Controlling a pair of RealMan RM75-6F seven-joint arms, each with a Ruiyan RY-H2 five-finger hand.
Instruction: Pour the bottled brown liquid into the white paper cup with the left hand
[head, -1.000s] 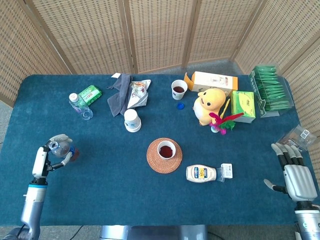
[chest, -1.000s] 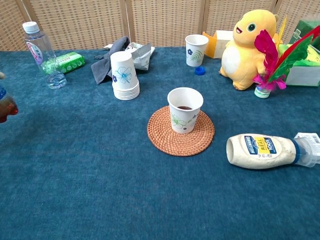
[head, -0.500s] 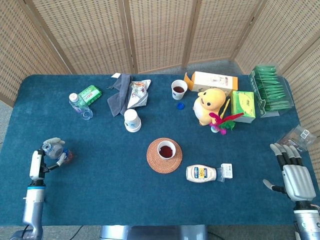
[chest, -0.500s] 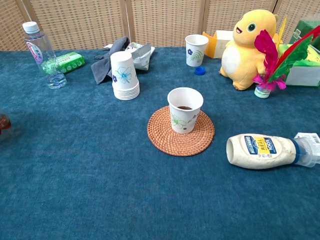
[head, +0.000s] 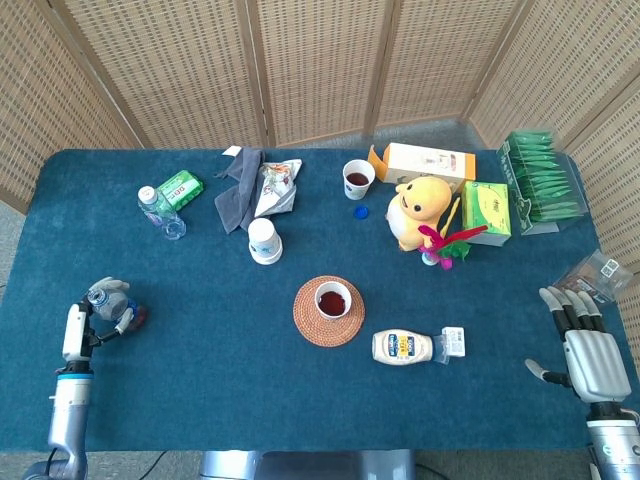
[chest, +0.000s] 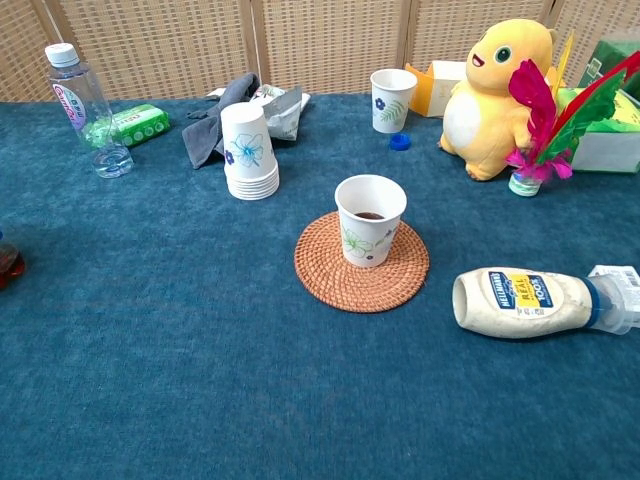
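The white paper cup (head: 333, 298) stands upright on a round woven coaster (head: 311, 326) at mid-table and has brown liquid in it. The chest view shows the cup (chest: 370, 218) and coaster (chest: 400, 281) at centre. My left hand (head: 106, 303) is far to the left of the cup, near the table's left edge. It grips a small open bottle (head: 134, 318) with brown liquid at its base. Only that brown base (chest: 7, 266) shows at the chest view's left border, low near the cloth. My right hand (head: 590, 352) rests at the far right, fingers spread, holding nothing.
A stack of paper cups (head: 264, 241) and a water bottle (head: 158, 208) stand behind the left side. A second cup of brown liquid (head: 357, 178), a blue cap (head: 360, 212) and a yellow plush (head: 422, 205) are at the back. A mayonnaise bottle (head: 403, 347) lies right of the coaster.
My left hand has carried the brown-liquid bottle down and slightly left toward the table surface. The right hand and the cup have stayed put.
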